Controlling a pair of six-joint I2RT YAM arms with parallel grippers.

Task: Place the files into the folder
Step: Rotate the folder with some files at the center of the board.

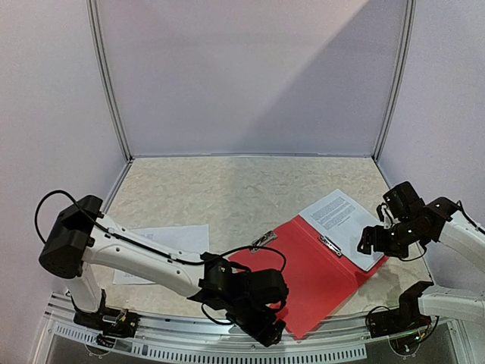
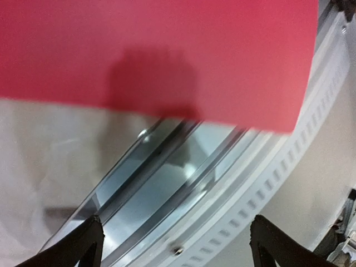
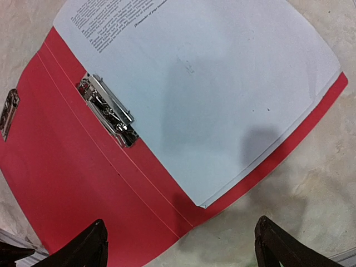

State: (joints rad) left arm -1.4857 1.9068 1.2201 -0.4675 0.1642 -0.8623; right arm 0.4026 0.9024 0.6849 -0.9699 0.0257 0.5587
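While lying open beneath both tools, thin red folder (image 1: 303, 280), metal clips (image 3: 108, 111) by spine and at outer edge, white text-printed sheet (image 3: 222, 94) on cover under right gripper (image 3: 181, 245), spread empty, left gripper (image 2: 172, 245) likewise spread above folder's near edge.

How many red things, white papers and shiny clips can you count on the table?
Red folder: 1
White papers: 2, the paper on the folder and the paper lying to the left
Shiny metal clips: 2, the left clip and the right clip
Total: 5
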